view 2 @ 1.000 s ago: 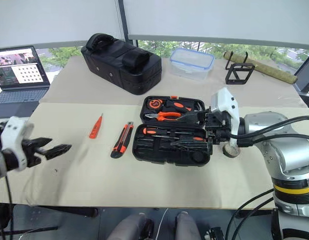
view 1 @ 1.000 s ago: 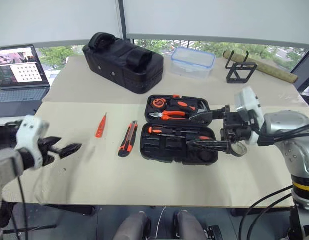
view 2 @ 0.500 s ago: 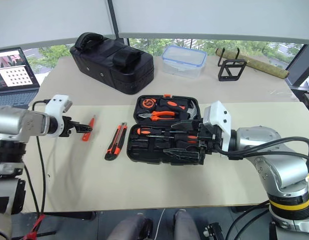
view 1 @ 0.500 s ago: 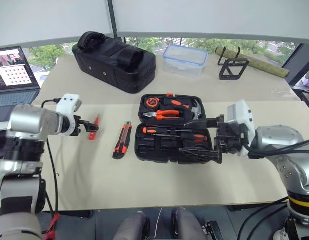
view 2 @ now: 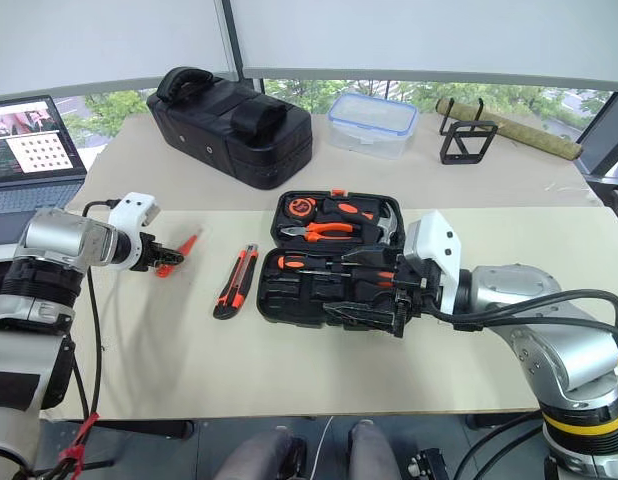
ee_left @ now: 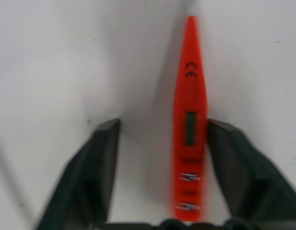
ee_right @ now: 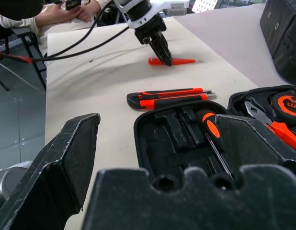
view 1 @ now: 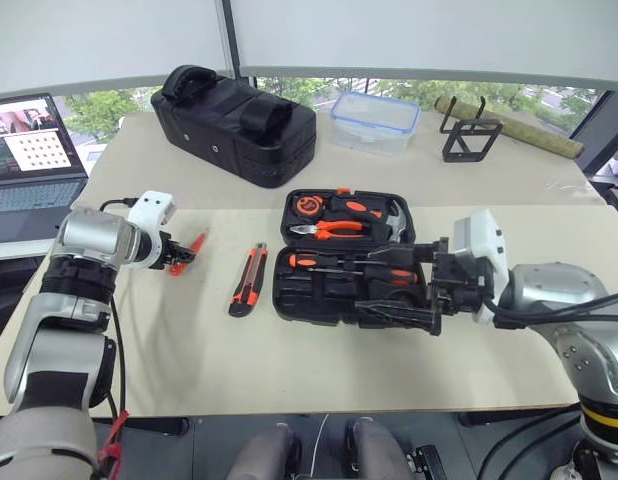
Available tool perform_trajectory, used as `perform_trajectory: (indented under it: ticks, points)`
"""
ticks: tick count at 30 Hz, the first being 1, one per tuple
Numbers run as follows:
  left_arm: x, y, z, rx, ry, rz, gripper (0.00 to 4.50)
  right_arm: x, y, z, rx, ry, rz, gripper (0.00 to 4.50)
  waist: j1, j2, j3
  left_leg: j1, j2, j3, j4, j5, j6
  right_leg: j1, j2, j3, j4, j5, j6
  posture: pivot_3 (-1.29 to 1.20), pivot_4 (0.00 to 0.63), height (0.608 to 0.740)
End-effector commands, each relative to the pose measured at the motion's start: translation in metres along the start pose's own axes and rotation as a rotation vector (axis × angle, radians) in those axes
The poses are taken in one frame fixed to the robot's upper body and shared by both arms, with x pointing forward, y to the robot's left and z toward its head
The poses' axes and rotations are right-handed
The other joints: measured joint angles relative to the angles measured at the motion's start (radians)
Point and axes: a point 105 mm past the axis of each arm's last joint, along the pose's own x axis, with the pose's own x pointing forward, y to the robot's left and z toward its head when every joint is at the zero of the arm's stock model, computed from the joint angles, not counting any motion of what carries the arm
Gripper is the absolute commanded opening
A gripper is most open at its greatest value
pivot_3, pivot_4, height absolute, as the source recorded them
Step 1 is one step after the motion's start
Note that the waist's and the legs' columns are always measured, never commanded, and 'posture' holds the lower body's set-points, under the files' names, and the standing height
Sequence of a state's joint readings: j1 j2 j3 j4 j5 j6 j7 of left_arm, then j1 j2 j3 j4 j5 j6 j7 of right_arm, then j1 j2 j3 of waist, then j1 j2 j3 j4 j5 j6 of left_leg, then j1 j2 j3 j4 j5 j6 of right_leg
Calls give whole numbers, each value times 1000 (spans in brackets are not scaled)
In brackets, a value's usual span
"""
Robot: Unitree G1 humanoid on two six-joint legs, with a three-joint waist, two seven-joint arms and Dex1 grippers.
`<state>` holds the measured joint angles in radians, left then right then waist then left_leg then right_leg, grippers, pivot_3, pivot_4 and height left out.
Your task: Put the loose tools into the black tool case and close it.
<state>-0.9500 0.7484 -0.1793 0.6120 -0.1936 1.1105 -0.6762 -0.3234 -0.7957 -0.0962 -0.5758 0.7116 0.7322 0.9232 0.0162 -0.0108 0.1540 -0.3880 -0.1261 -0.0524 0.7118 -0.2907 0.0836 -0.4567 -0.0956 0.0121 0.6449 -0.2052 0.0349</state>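
Note:
The orange tester pen [ee_left: 190,124] lies on the table left of the case. My left gripper [view 1: 179,262] points down at it with a finger on each side, jaws still apart, and the pen sits close against one finger [ee_left: 234,158]. The orange-and-black utility knife [view 1: 248,278] lies between the pen and the black tool case [view 1: 319,298]. The case stands open; two screwdrivers [view 1: 339,262] rest in its near half. My right gripper [view 1: 394,290] hovers open over the case's near right part, holding nothing.
A black fabric bag [view 1: 239,110], a clear plastic box [view 1: 374,122] and a black wire stand [view 1: 469,135] stand along the back. A laptop [view 1: 29,150] is at the far left. A person's hands [ee_right: 66,12] show beyond the table.
My left gripper came in from the near left to the tester pen and dropped its fingers around it, which have narrowed. The right gripper stayed over the case.

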Motion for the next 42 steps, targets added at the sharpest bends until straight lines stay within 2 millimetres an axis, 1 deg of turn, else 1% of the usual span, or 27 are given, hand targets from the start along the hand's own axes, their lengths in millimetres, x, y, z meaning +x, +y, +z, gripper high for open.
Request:
perform_trajectory:
  ticks: [1, 2, 3, 4, 5, 6, 7, 8, 11, 13, 15, 17, 20, 22, 25, 29, 32, 37, 42]
  points:
    - [-10, -17, 24, 164, -117, -151, 1263, -11, 0, 3, 6, 11, -23, 4500, 3, 0, 0, 0, 0, 0, 0, 0, 0, 0, 0, 0, 0, 0, 0, 0, 150, 722]
    - [-20, -26, 36, 263, -182, -217, 935, -14, 3, 2, 23, 18, -15, 4500, 3, -1, 0, -1, 0, 0, 0, 0, 0, 0, 0, 0, -1, 0, 0, 0, 150, 722]
    - [-26, -33, 43, 329, -219, -262, 625, -16, 4, 1, 34, 22, -9, 4500, 5, -2, 1, -2, 0, 0, 1, 0, 0, -1, 0, 0, -1, 0, 0, 0, 150, 722]
    - [-39, -48, 54, 426, -275, -349, 421, -19, 6, -1, 25, 35, -15, 4500, 5, -3, 2, -5, 0, -1, 2, 0, 0, -2, -1, 0, -1, 0, 0, 0, 150, 722]
    - [-52, -67, 61, 533, -311, -440, 417, -22, 4, -5, 20, 51, -41, 4500, 4, -4, 2, -5, 0, -1, 2, 0, 0, -3, -1, 0, -2, 0, 0, 0, 150, 722]
    - [-62, -83, 63, 638, -328, -521, 417, -24, 2, -7, 20, 64, -62, 4500, 4, -5, 3, -5, 1, -1, 2, 0, 0, -2, -1, 0, -3, 0, 0, 0, 150, 722]
    - [-71, -102, 61, 743, -323, -612, 417, -26, 2, -10, 20, 71, -74, 4500, 4, -5, 3, -7, 0, -2, 2, 0, 0, -3, -1, 0, -3, 0, 0, 0, 150, 722]
    - [-75, -115, 56, 821, -308, -677, 417, -27, 3, -11, 23, 74, -77, 4500, 4, -5, 3, -7, 0, -2, 3, 0, 0, -3, -1, -1, -3, 0, 0, 0, 150, 722]
    - [-73, -144, 45, 985, -265, -771, 417, -29, 6, -11, 23, 74, -85, 4500, -2, -4, 3, -7, 0, -2, 3, 0, 0, -2, -2, 0, -4, 0, 0, 0, 150, 722]
    - [-64, -163, 37, 1091, -230, -811, 417, -29, 6, -11, 28, 71, -100, 4500, -4, -4, 3, -6, 0, -2, 3, 0, 1, -2, -1, 0, -4, 0, 0, 0, 150, 722]
    - [-52, -178, 33, 1156, -194, -825, 417, -30, 8, -11, 31, 71, -107, 4500, -3, -4, 3, -6, 1, -2, 3, 0, 1, -2, -1, 0, -4, 0, 0, 0, 150, 722]
    - [-44, -184, 31, 1176, -166, -826, 417, -30, 9, -12, 32, 73, -113, 4500, -3, -5, 3, -6, 1, -2, 3, 0, 1, -2, -1, 0, -4, 0, 0, 0, 150, 722]
    - [-25, -194, 31, 1217, -120, -809, 417, -33, 10, -12, 34, 74, -136, 4500, -4, -5, 3, -7, 1, -1, 3, 0, 1, -2, 0, 0, -4, 0, 0, 0, 150, 722]
    - [-13, -207, 38, 1155, -110, -817, 417, -34, 11, -13, 48, 67, -158, 4500, -1, -5, 3, -7, 1, -1, 3, 0, 2, -2, 0, 0, -3, 0, 0, 0, 150, 722]
    - [-1, -212, 42, 1144, -83, -791, 417, -34, 13, -15, 56, 67, -172, 4500, 9, -5, 3, -8, 0, -2, 4, 1, 3, -2, 0, -1, -4, 0, 0, 0, 150, 722]
    - [6, -213, 40, 1152, -48, -789, 417, -34, 14, -16, 61, 63, -190, 4500, 1, -5, 3, -8, 0, -1, 4, 1, 4, -2, 0, 0, -4, 1, 1, 0, 150, 722]
    - [10, -209, 37, 1181, -24, -774, 417, -34, 14, -16, 61, 61, -199, 4500, -1, -5, 3, -8, 0, -1, 4, 1, 4, -3, 0, 0, -3, 1, 1, 0, 150, 722]
    - [11, -203, 35, 1198, 10, -759, 417, -35, 11, -16, 62, 58, -213, 4500, -1, -5, 3, -8, 0, -1, 5, 1, 4, -2, -1, 0, -3, 1, 1, 0, 150, 722]
    - [13, -200, 33, 1227, 20, -740, 417, -34, 7, -16, 61, 53, -217, 4500, -2, -5, 3, -8, 0, -1, 5, 1, 4, -2, 0, 0, -3, 1, 1, 0, 150, 722]
